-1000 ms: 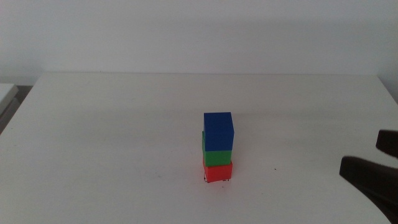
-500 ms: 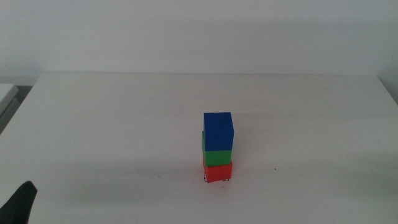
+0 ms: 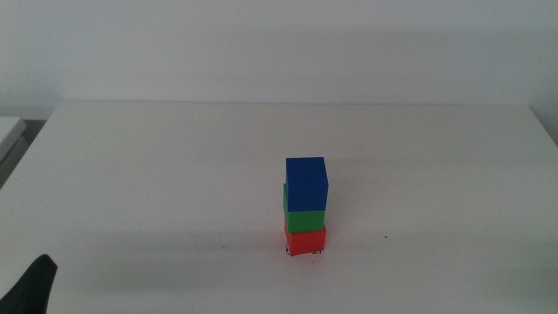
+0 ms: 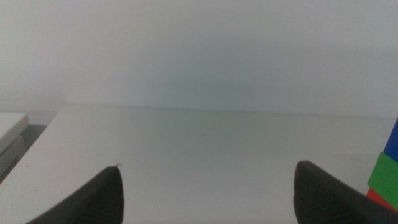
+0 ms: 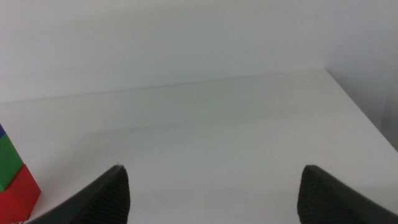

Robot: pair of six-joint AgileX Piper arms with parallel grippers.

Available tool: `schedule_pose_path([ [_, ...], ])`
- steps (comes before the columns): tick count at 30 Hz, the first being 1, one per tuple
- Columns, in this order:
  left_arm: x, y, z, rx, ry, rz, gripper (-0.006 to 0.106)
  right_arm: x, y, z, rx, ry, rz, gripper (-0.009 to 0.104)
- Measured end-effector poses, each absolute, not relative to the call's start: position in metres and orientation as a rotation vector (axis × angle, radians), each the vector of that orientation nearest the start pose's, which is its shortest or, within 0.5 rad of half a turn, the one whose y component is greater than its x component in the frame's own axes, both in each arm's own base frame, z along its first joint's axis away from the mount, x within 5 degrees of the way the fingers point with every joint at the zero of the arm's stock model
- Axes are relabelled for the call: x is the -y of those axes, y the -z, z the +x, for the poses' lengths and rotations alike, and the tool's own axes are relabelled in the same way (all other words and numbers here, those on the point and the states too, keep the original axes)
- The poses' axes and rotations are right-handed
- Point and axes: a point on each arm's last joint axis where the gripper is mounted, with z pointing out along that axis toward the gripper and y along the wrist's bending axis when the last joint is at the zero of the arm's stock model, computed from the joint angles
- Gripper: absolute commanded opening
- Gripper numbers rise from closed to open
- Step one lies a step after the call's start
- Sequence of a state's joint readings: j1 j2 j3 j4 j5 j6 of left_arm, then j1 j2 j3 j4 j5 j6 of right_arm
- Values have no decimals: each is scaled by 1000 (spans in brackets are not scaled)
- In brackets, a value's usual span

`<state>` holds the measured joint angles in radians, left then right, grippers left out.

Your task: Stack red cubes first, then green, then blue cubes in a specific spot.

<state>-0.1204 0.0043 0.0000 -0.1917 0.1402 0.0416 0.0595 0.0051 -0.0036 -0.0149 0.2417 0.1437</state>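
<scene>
The red cube (image 3: 305,241) sits on the white table with the green cube (image 3: 304,220) on it and the blue cube (image 3: 306,184) on top, a slightly uneven tower. Tiny black marks of the specific spot (image 3: 289,254) peek out at the red cube's base. My left gripper (image 3: 30,288) shows only as a dark tip at the bottom-left corner, far from the tower. In the left wrist view the left gripper (image 4: 208,196) is open and empty, the stack's green cube (image 4: 384,174) at the edge. My right gripper (image 5: 214,196) is open and empty, with the red cube (image 5: 18,193) off to its side.
The white table (image 3: 157,174) reaches to a far edge against a pale wall. A lone black speck (image 3: 385,236) lies right of the tower. A pale object (image 3: 9,131) sits beyond the table's left edge.
The right gripper, seen at the lower right a second ago, has withdrawn out of the middle view. The left gripper's tip came in at the bottom left and has sunk a good way. The tower is unmoved.
</scene>
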Motion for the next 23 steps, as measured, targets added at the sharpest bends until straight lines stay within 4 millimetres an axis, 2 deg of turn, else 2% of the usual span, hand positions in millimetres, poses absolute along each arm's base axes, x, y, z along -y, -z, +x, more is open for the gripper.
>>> schedule_pose_path([
  [23,7,-200,56,-1627,105,97,94,-3,-192,56,-1728,-150,73,88],
])
